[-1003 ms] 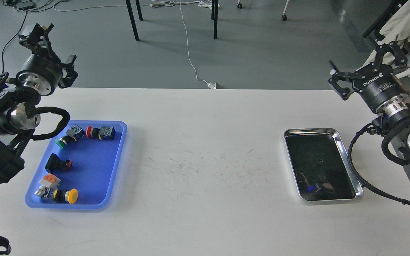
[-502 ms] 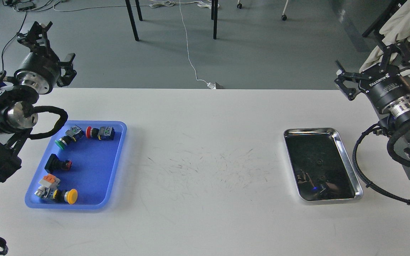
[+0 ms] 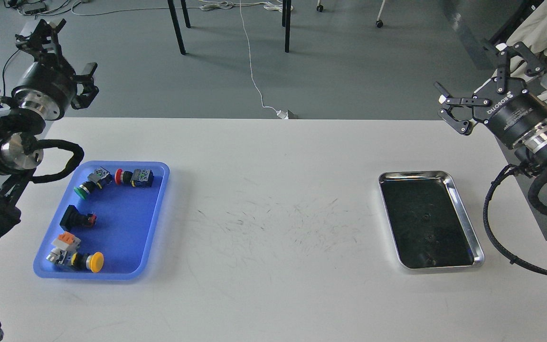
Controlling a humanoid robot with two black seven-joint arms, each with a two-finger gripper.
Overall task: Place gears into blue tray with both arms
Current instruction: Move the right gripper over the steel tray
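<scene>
White scuffed table (image 3: 273, 190), grey floor (image 3: 349, 71), blue tray (image 3: 155, 213)

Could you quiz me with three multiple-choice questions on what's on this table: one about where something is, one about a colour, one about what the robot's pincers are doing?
1. Where does the steel tray lie?
A. on the table's right side
B. inside the blue tray
C. on the floor

2. What colour is the cap of the push button nearest the blue tray's front rim?
A. white
B. yellow
C. purple

3. How do the two pincers stand?
A. both clamped on a gear
B. one resting in the steel tray
C. both raised, open and holding nothing

Answers:
1. A, it sits apart from the blue tray, far across the white table.
2. B, the yellow cap shows near the front rim.
3. C, the left pincer and right pincer hang above the table's back corners, fingers spread, nothing between them.
</scene>
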